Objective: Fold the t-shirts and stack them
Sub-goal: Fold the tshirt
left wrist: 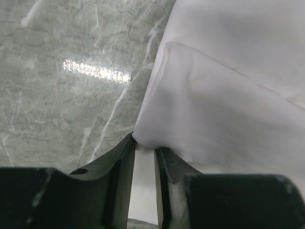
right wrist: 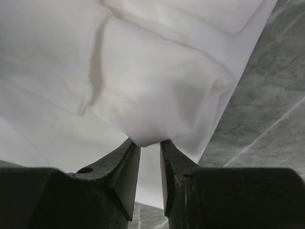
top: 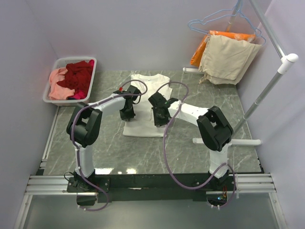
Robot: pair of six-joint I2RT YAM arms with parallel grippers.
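A white t-shirt (top: 143, 128) lies partly folded in the middle of the marble table. My left gripper (top: 127, 113) is down at its left edge and my right gripper (top: 158, 117) at its right edge. In the left wrist view my left gripper (left wrist: 144, 144) is slightly open, with a bunched fold of the white t-shirt (left wrist: 228, 95) at its fingertips. The right wrist view has my right gripper (right wrist: 150, 143) slightly open against a fold of the white t-shirt (right wrist: 143, 71) the same way. A dark red t-shirt (top: 80, 76) and a salmon pink t-shirt (top: 58, 87) lie crumpled in the basket.
A white laundry basket (top: 53, 98) stands at the table's back left. At the back right a garment rack (top: 267, 93) carries a beige cloth (top: 228, 59), an orange cloth (top: 224, 35) and blue hangers (top: 224, 19). Its foot (top: 238, 141) rests on the table's right side.
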